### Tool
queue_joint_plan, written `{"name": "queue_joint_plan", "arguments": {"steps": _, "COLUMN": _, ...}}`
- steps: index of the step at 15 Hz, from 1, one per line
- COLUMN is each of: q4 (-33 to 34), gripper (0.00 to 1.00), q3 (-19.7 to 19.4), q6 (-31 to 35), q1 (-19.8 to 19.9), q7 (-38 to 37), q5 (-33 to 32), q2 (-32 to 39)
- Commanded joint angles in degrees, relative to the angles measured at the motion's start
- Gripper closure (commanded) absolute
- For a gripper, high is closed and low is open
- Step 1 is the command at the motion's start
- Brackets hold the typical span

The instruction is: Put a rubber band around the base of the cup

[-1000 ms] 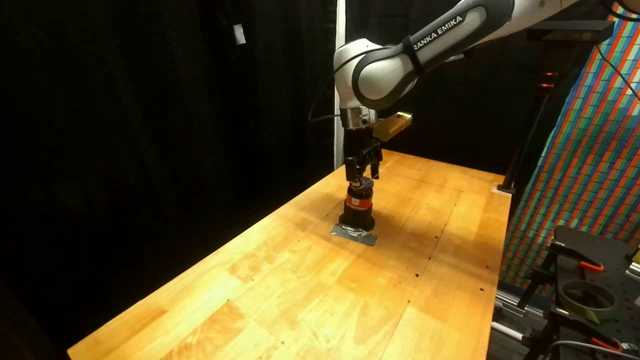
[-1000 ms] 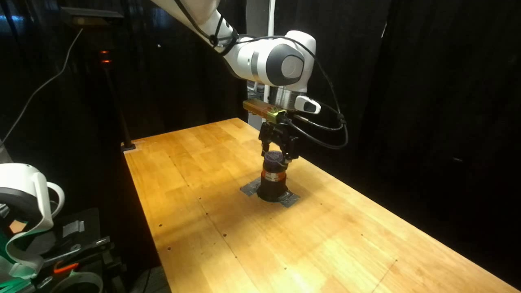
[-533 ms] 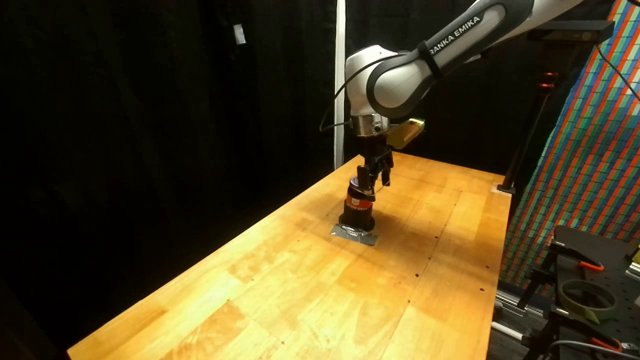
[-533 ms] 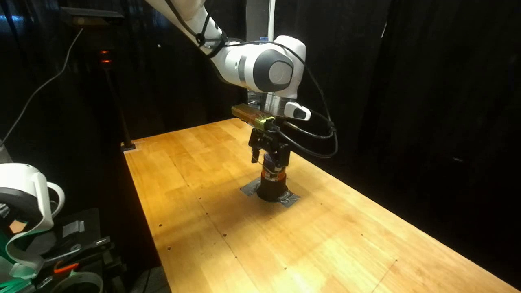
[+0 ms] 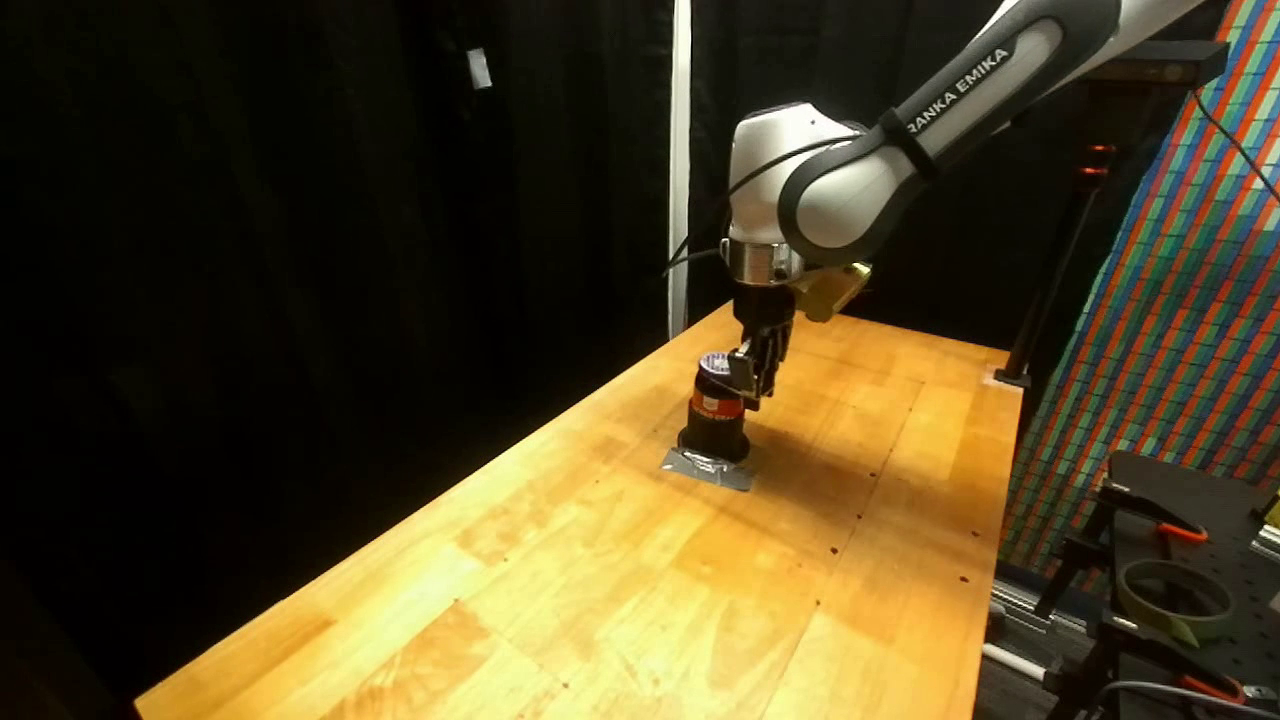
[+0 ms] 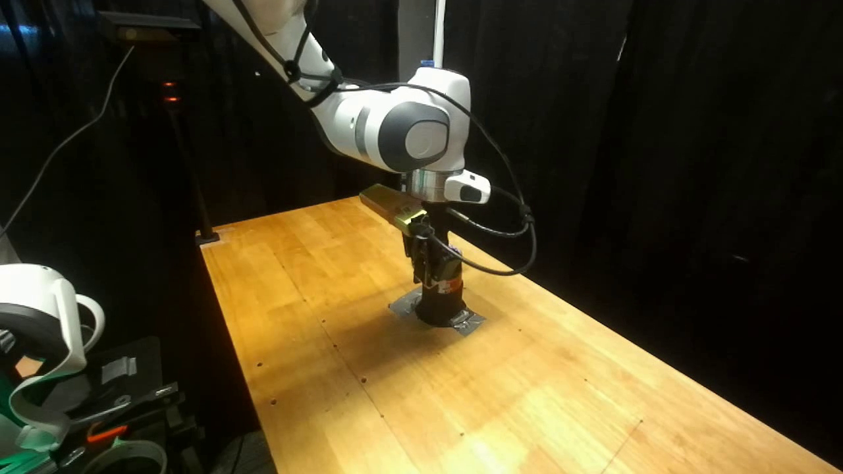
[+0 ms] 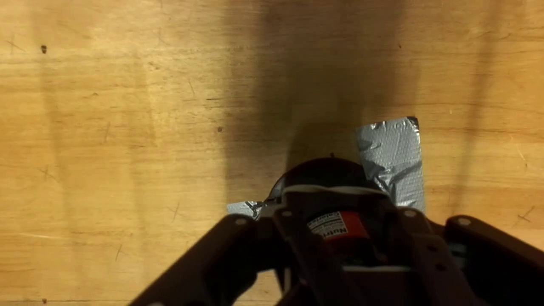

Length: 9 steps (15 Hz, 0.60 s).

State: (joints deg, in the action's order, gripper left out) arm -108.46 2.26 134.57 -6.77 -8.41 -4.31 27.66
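The cup [image 5: 717,422], a short black cylinder with an orange-red label and pale top, stands upright on the table. In the wrist view its label [image 7: 342,227] shows dimly between my fingers. My gripper [image 5: 752,385] points down right beside the cup's upper part, partly covering the cup [image 6: 440,308] in an exterior view. The jaws stand apart, part-way narrowed, and nothing is pinched between them. A thin pale rubber band [image 7: 327,189] runs across the fingertips, slightly twisted. Whether it loops the cup, and whether the fingers touch the cup, I cannot tell.
Grey tape [image 7: 393,157] fixes the cup's foot to the wooden table [image 5: 620,600]; strips of tape [image 6: 468,322] stick out on its sides. A cable [image 6: 520,237] hangs from the wrist. Beyond one table edge stands a black cart [image 5: 1190,500] with a tape roll.
The arm has come down and shifted across, from above the cup's top to beside its upper part. The fingers have drawn closer together. The cup has not moved.
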Motion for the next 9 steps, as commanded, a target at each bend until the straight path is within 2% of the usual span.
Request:
{"name": "queue_joint_plan", "arguments": {"steps": 1, "q4": -9.4, "gripper": 0.88, "q3": -1.1, "q6": 8.2, "q1": -0.7, "q7": -1.6, "q5": -1.2, "q2": -5.8}}
{"name": "queue_joint_plan", "arguments": {"steps": 2, "q4": -11.5, "gripper": 0.93, "q3": -1.2, "q6": 11.5, "q1": -0.7, "q7": -1.5, "q5": -1.4, "q2": -6.8}}
{"name": "queue_joint_plan", "arguments": {"steps": 5, "q4": -18.1, "gripper": 0.98, "q3": -2.2, "q6": 23.8, "q1": -1.6, "q7": -1.6, "q5": -4.3, "q2": -9.4}}
{"name": "queue_joint_plan", "arguments": {"steps": 6, "q4": -20.4, "gripper": 0.93, "q3": -3.1, "q6": 28.2, "q1": -2.2, "q7": -2.1, "q5": -6.1, "q2": -10.2}}
{"name": "queue_joint_plan", "arguments": {"steps": 9, "q4": -25.7, "gripper": 0.92, "q3": -8.4, "q6": 39.8, "q1": -6.0, "q7": -5.2, "q5": -12.9, "q2": -11.3}}
